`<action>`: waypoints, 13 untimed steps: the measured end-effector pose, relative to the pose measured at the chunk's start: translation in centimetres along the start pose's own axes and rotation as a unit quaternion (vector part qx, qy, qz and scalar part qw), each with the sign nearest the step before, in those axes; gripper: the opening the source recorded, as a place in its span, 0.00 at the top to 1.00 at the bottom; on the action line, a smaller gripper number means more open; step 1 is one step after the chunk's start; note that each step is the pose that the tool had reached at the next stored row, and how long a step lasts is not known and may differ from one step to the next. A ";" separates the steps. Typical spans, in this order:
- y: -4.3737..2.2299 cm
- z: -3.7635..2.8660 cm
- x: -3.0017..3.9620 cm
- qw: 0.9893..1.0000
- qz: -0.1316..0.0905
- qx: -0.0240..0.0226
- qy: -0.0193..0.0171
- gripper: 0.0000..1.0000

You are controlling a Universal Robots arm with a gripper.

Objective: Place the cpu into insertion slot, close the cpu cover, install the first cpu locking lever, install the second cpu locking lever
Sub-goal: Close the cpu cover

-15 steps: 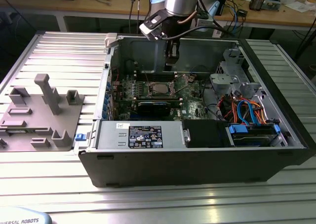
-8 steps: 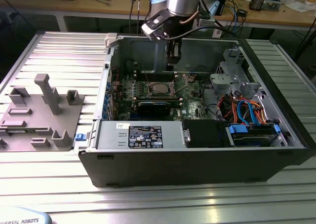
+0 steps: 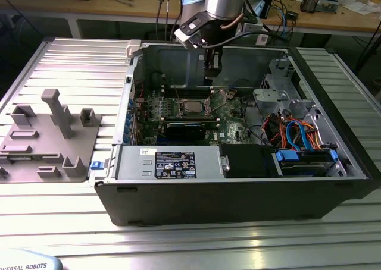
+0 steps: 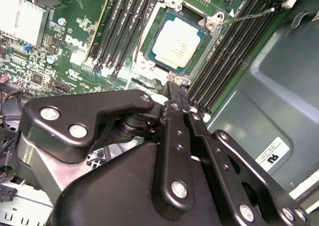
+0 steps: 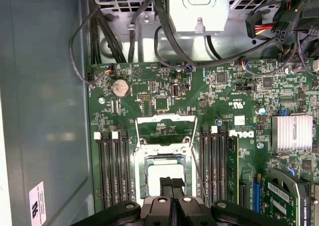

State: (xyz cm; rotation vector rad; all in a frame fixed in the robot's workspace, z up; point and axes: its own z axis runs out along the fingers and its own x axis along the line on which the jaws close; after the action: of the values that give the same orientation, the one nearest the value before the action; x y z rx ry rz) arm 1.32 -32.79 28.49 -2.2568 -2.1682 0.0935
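Arm reaches down into the open case [image 3: 238, 198], which lies on the ribbed table [image 3: 59, 62].

Gripper [image 3: 211, 72] hangs above the board, just over the slot. In both wrist views its fingers [image 4: 172, 136] are pressed together with nothing between them; in the first the tips [image 5: 172, 181] overlap the near part of the cpu, in the second they sit short of it.

Cpu [image 4: 178, 46] lies flat inside the slot [image 4: 214, 22], silver top up, square to the rim. In the exterior view the cpu [image 3: 191, 106] shows as a pale square on the green board.

Cover [image 5: 166, 118] is not closed: it stands hinged up at one side of the slot [image 5: 141, 178], and the board is visible through its cut-out. In the exterior view the cover [image 3: 225, 95] stands just beside the cpu, toward the exterior view's right.

Lever [image 4: 249, 17], a thin wire, angles away from the slot's corner across the memory slots [image 4: 234, 47], unlatched.

Memory slots [image 5: 112, 171] flank the slot on both sides.

Grey fixture [image 3: 53, 133] sits on the table outside the case, on the exterior view's left.
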 end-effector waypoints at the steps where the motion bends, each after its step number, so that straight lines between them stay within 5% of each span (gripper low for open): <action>1: 0.09 -0.01 0.00 1.000 0.000 0.000 0.000 0.89; 13: 0.68 -0.04 0.03 1.000 0.000 0.000 0.000 0.89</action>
State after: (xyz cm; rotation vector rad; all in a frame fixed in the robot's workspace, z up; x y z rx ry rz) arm 2.01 -32.79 28.49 -2.2568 -2.1681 0.0936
